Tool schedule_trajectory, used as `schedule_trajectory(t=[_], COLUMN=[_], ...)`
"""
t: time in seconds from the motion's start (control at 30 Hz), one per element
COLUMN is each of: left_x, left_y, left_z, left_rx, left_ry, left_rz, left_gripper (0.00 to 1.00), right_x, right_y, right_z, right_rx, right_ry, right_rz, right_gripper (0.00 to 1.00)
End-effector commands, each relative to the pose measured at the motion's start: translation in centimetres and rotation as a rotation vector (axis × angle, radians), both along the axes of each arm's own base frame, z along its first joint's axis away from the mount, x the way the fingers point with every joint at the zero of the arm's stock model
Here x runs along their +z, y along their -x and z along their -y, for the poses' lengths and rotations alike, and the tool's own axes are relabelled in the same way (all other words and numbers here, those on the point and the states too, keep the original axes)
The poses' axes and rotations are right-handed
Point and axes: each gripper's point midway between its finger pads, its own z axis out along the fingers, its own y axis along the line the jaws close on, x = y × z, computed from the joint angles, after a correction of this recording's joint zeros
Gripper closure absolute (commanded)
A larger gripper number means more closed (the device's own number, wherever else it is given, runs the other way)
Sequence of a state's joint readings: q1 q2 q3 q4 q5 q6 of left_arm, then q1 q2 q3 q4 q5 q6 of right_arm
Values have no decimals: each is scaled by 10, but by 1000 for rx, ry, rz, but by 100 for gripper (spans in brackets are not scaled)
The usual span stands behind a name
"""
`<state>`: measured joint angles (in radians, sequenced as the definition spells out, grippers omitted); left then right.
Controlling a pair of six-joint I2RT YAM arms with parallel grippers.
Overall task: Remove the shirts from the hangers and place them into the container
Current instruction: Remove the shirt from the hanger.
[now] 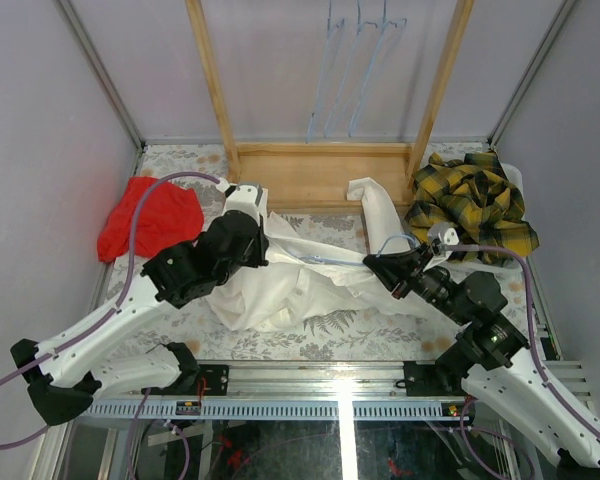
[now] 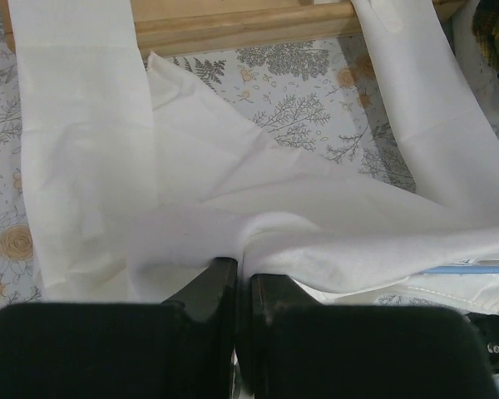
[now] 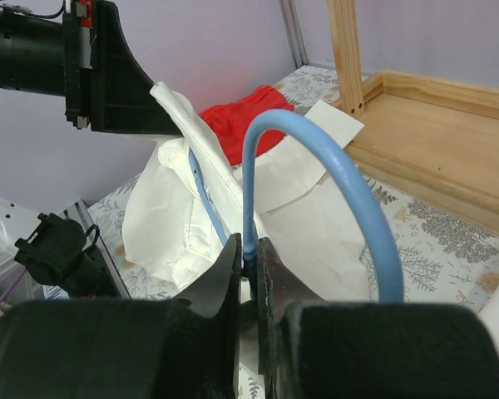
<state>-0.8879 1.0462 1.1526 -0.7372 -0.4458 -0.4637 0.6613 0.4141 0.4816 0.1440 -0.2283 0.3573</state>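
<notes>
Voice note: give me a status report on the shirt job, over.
Status: left fingers shut on white shirt; right fingers shut on blue hanger hook. Wire not yet out of collar. Nothing blocking; red cloth far left.

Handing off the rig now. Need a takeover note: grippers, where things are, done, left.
Left gripper: shut on white shirt fabric; the shirt lies on the table.
Right gripper: shut on the hook of the blue hanger, whose wire runs inside that shirt.
Plaid shirt lies over the container, far right. Three bare hangers hang above.
Other shirts not visible.
Left: free white shirt from hanger, put it in container.
</notes>
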Motion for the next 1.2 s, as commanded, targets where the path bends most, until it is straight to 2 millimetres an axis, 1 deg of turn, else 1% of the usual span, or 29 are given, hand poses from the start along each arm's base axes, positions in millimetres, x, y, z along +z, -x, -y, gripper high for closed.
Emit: schedule_trajectory(t=[0.0, 0.07, 0.17, 0.23, 0.33, 0.4, 0.53, 0.63, 0.67, 0.77, 0.8, 0.87, 0.97, 1.03, 1.1, 1.17], left_x=[0, -3, -11, -15, -18, -21, -24, -21, -19, -19, -15, -7, 3, 7, 2, -9], left_y=[-12, -10, -7, -4, -3, -1, 4, 18, 18, 7, 1, -5, -16, -24, -26, -26], left_z=[-45, -35, -24, -14, -8, -4, 6, 28, 30, 17, 9, -2, -26, -42, -49, -50], left_rx=[125, 62, 11, -47, -65, -78, -130, -292, -293, -175, -123, -62, 48, 94, 95, 79], left_ry=[-71, -60, -62, -61, -38, -17, -5, 26, 32, 15, 5, -1, -11, -11, -14, -21], left_rz=[23, -8, -57, -82, -94, -106, -131, -169, -172, -157, -133, -96, -56, -49, -73, -112], left_gripper=[100, 100, 100, 100, 100, 100, 100, 100, 100, 99, 99, 99, 99, 100, 100, 100], right_x=[15, 17, 26, 34, 41, 43, 41, 40, 40, 38, 37, 33, 19, 16, 25, 35], right_y=[-1, -5, -8, -13, -17, -16, -18, -20, -19, -14, -10, -4, 4, 9, 11, 14], right_z=[8, 13, 16, 25, 40, 46, 50, 51, 48, 37, 30, 20, 6, 2, 3, 6], right_rx=[-42, -79, -105, -161, -230, -250, -274, -282, -270, -203, -165, -102, -15, 27, 26, 21], right_ry=[-38, -71, -149, -226, -325, -376, -381, -383, -375, -328, -298, -219, -84, -29, -57, -115], right_rz=[56, 44, 62, 66, 91, 105, 98, 94, 96, 117, 129, 133, 112, 110, 135, 179], right_gripper=[100, 100, 100, 100, 100, 100, 100, 100, 100, 100, 100, 100, 100, 100, 100, 100])
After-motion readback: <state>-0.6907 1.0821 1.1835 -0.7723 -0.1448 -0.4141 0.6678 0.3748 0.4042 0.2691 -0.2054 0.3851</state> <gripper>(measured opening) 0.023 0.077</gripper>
